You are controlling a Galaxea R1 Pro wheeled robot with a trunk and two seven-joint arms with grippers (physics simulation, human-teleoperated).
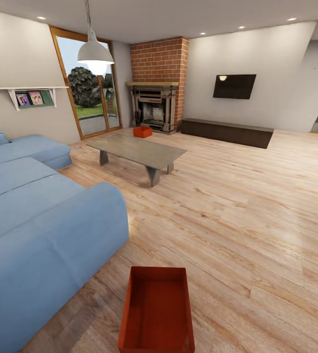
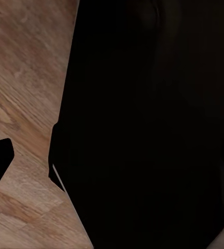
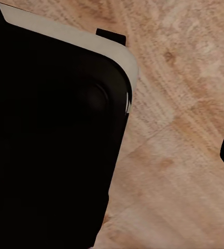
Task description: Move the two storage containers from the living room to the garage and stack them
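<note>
Nearest container (image 1: 156, 314) empty; second (image 1: 142, 131) by fireplace (image 1: 155, 105).

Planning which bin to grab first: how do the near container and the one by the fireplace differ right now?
The near container sits on the wood floor just ahead of the robot, beside the blue sofa; the far container sits across the room in front of the brick fireplace, past the grey table. The near one's empty inside is visible; the far one's is too small to judge. Both are red-orange, rectangular and on the floor.
</note>
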